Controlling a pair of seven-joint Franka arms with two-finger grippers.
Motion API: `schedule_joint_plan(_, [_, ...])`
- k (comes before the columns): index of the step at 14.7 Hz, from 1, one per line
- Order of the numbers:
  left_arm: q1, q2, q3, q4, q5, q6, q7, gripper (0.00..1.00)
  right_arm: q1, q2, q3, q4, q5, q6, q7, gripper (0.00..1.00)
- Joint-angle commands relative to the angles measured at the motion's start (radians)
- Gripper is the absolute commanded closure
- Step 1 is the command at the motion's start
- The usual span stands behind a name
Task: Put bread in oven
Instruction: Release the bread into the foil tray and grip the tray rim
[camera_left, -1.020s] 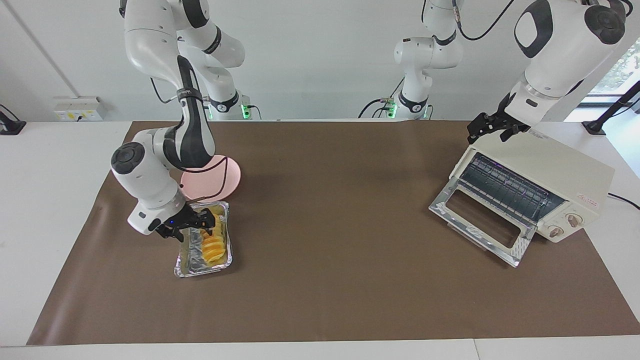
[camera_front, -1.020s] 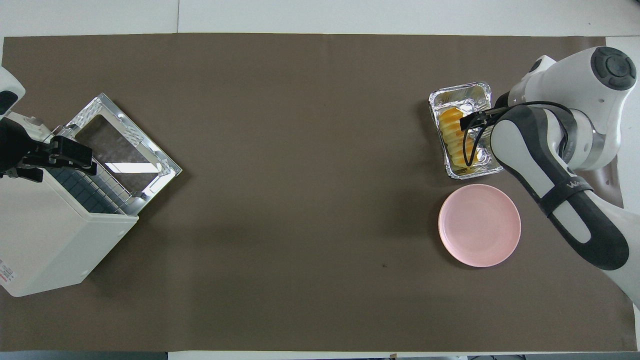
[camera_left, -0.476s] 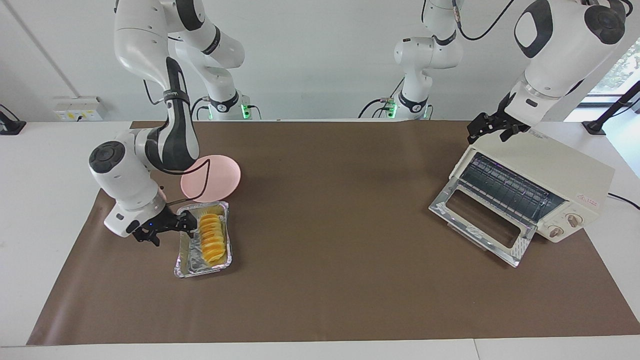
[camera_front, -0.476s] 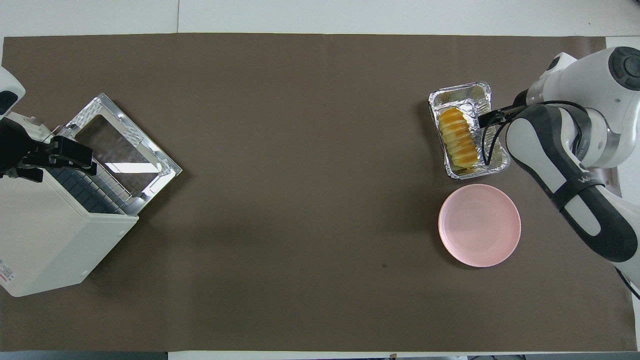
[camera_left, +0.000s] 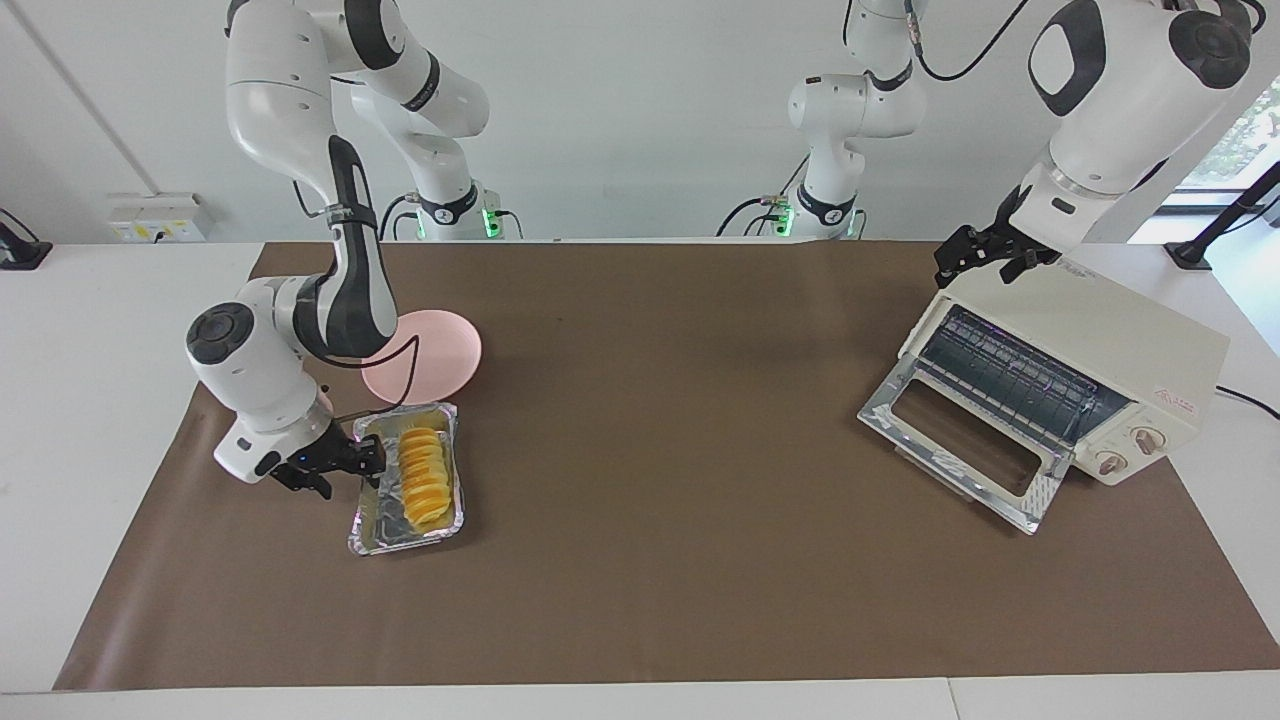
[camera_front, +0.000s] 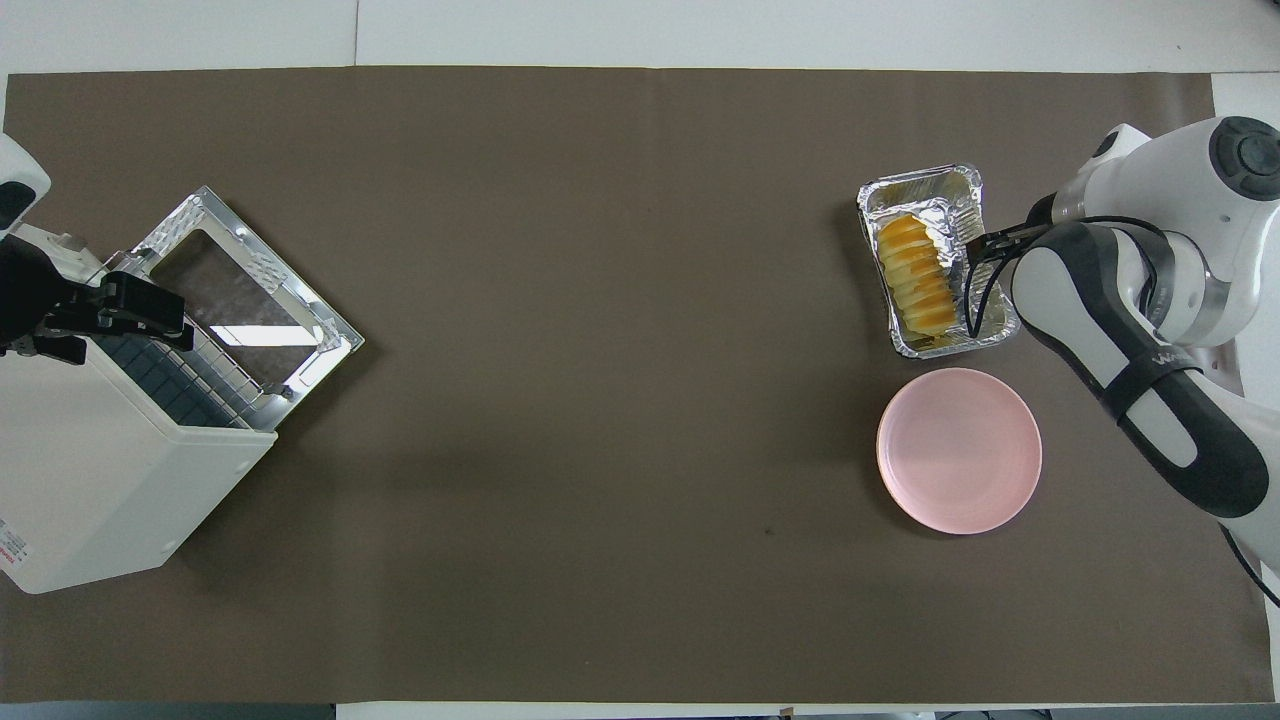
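Observation:
The bread (camera_left: 423, 478) (camera_front: 915, 272), a ridged golden loaf, lies in a silver foil tray (camera_left: 400, 543) (camera_front: 925, 180) toward the right arm's end of the table. My right gripper (camera_left: 365, 458) (camera_front: 975, 245) is low at the tray's long rim, on the side away from the oven, beside the loaf and not on it. The cream oven (camera_left: 1130, 340) (camera_front: 90, 480) stands at the left arm's end with its glass door (camera_left: 960, 440) (camera_front: 240, 290) folded down and the dark rack showing. My left gripper (camera_left: 978, 268) (camera_front: 150, 310) waits open over the oven's top edge, holding nothing.
A pink round plate (camera_left: 440, 350) (camera_front: 958, 450) sits next to the foil tray, nearer to the robots. Brown paper (camera_left: 660, 400) covers the table between the tray and the oven. The right arm's elbow hangs over the table's end beside the tray.
My right gripper has drawn back from over the bread to the tray's outer rim and dropped lower, its jaws narrowing. Bread, tray, oven and left arm have stayed put.

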Motion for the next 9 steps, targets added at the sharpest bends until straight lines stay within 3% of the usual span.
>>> schedule_joint_plan(1, [-0.001, -0.028, 0.001, -0.029, -0.011, 0.015, -0.01, 0.0, -0.014, -0.006, 0.014, -0.026, 0.012, 0.018, -0.016, 0.83])
schedule_joint_plan(2, [-0.001, -0.029, 0.001, -0.029, -0.011, 0.015, -0.01, 0.0, -0.014, -0.009, 0.014, -0.038, 0.012, 0.018, -0.016, 0.99])
schedule_joint_plan(9, [-0.001, -0.029, 0.005, -0.029, -0.011, 0.015, -0.01, 0.0, 0.013, -0.01, 0.016, -0.002, 0.012, 0.011, -0.013, 1.0])
